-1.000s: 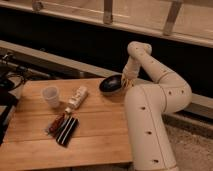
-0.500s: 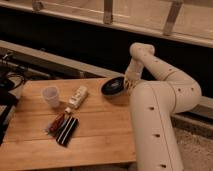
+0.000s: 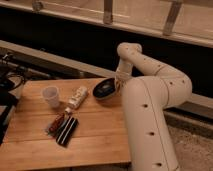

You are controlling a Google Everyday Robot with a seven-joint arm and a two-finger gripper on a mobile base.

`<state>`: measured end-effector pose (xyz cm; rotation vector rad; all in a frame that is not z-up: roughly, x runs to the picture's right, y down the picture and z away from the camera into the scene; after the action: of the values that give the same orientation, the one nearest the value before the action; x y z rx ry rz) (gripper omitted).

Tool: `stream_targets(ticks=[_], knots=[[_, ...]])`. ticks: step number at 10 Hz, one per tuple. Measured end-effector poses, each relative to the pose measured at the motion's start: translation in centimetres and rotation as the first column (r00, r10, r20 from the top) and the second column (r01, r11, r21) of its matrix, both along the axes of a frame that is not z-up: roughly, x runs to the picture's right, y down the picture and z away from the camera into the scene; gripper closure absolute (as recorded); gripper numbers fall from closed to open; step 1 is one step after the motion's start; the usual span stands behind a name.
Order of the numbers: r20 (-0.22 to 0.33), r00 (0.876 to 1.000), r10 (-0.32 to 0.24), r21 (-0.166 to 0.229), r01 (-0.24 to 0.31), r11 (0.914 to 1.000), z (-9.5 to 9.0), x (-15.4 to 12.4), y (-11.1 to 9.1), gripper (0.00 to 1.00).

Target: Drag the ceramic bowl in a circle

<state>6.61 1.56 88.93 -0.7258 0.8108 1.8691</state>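
The ceramic bowl point(image 3: 104, 89) is round, shallow and glossy dark. It is held above the wooden table point(image 3: 95, 135) near the far right edge. My gripper point(image 3: 118, 84) is at the bowl's right rim, reaching down from the white arm point(image 3: 150, 100). The gripper hides part of the bowl's right edge.
A small translucent white cup point(image 3: 51, 96) stands at the table's left. A white bottle point(image 3: 77, 98) lies just left of the bowl. A red packet point(image 3: 56, 123) and a dark striped packet point(image 3: 67, 130) lie nearer the front. Dark cables and equipment point(image 3: 9, 80) sit beyond the left edge.
The bowl and the gripper have moved left and a little toward the table's front, closer to the white bottle. The other objects have not moved.
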Motion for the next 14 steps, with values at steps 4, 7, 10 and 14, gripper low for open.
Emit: stream_targets(ticks=[4, 7, 10, 14], knots=[[0.005, 0.999, -0.042, -0.020, 0.042, 0.9989, -0.4, -0.2, 0.6, 0.90], [-0.072, 0.996, -0.048, -0.038, 0.045, 0.9983, -2.6, 2.3, 1.9, 0.90], [-0.146, 0.989, 0.002, -0.025, -0.006, 0.9997, -2.1, 5.0, 0.4, 0.90], [-0.272, 0.957, 0.104, -0.013, -0.112, 0.9936, 1.4, 9.3, -3.9, 0.90]])
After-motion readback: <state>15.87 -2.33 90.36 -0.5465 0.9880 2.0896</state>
